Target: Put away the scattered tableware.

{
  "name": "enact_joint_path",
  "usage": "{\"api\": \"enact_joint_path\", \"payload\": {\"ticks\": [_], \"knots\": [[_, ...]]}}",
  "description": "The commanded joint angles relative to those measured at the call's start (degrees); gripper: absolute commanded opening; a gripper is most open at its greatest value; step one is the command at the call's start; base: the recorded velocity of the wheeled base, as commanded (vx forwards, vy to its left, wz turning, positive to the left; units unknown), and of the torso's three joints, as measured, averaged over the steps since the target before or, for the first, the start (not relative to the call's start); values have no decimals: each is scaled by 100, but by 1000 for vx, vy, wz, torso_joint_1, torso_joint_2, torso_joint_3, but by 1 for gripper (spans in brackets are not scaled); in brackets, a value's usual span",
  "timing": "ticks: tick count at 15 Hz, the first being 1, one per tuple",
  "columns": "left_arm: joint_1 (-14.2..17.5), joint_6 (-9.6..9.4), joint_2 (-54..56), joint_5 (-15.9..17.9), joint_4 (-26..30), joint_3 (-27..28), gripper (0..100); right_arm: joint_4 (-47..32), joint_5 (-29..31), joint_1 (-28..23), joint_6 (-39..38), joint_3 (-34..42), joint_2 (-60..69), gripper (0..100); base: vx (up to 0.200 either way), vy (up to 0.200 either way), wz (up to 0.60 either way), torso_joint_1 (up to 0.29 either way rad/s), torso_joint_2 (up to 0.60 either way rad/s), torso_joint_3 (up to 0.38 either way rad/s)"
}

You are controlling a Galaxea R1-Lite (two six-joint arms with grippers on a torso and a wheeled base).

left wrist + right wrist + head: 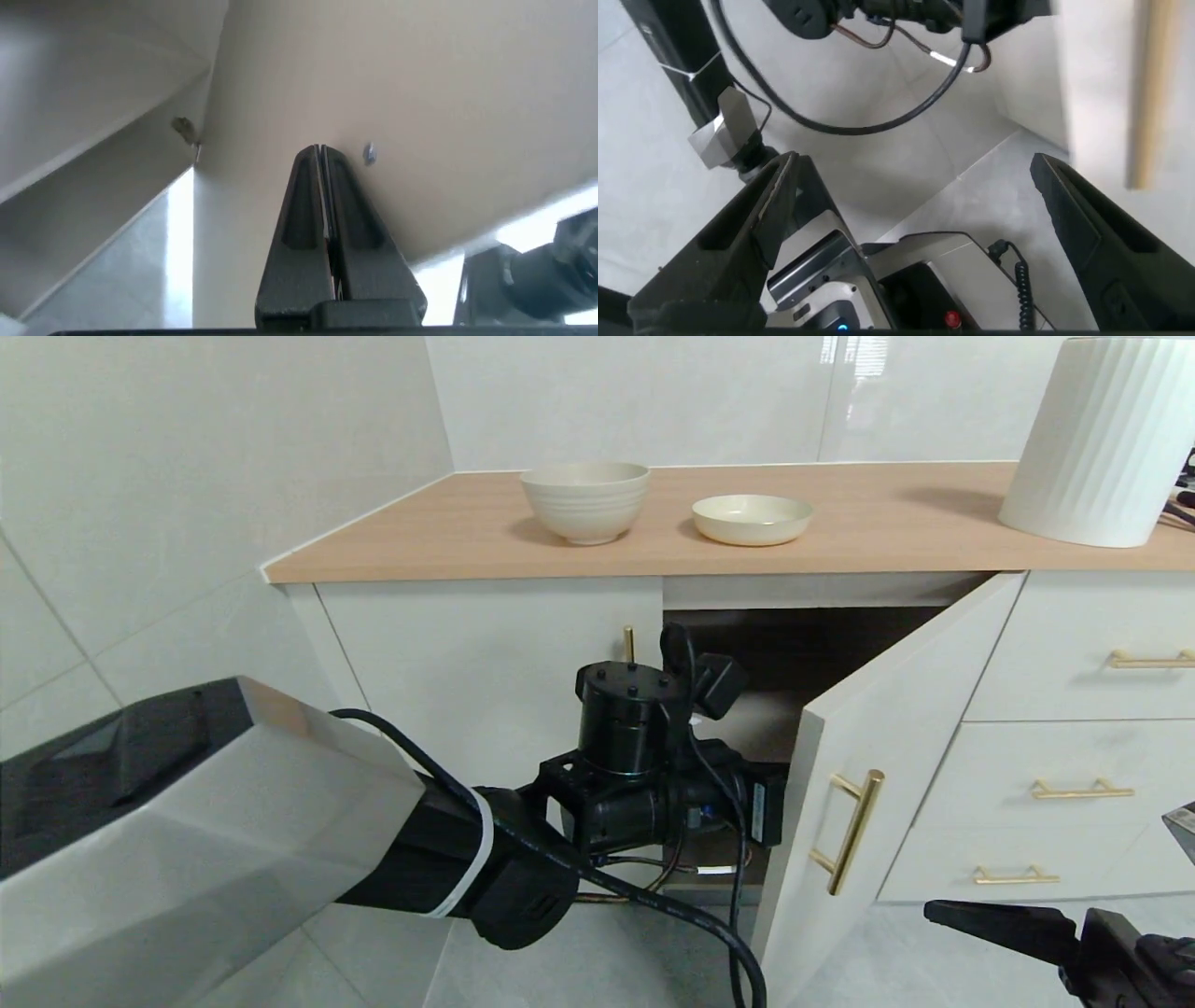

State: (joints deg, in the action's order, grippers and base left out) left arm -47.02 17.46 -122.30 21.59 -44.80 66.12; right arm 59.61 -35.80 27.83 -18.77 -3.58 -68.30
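Two pieces, bowl (585, 501) and dish (752, 518), sit on the counter (448, 537) above the nearer, pinched-shut left gripper (320, 151); right gripper (913, 168) gapes.

White tiled walls (205, 457) meet at corner. Wood countertop (896, 527) over white cabinets (485, 663); one door (896, 728) open. Brass handles (1081, 791). Pale tiled floor (579, 971).

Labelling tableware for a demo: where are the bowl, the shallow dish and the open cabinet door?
bowl (585, 509), head view, ribbed outer wall.
shallow dish (752, 511), head view, its inside.
cabinet door (896, 728), head view, front panel above the handle.
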Motion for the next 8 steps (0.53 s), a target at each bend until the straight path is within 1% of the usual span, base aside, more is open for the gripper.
{"api": "enact_joint_path", "payload": {"ticks": [1, 4, 7, 8], "knots": [[-18, 3, -40, 21, 50, 76, 0, 7, -6, 47, -4, 24, -8, 100, 0, 0, 0, 0, 0, 0], [-18, 3, -233, 21, 129, 366, 0, 7, -6, 91, 5, 24, -16, 100, 0, 0, 0, 0, 0, 0], [-62, 3, -339, 12, 411, 683, 0, 7, -41, 346, 5, 51, 63, 100, 0, 0, 0, 0, 0, 0], [-71, 3, -374, -50, 437, 718, 0, 7, -50, 407, 5, 68, 107, 100, 0, 0, 0, 0, 0, 0]]}}
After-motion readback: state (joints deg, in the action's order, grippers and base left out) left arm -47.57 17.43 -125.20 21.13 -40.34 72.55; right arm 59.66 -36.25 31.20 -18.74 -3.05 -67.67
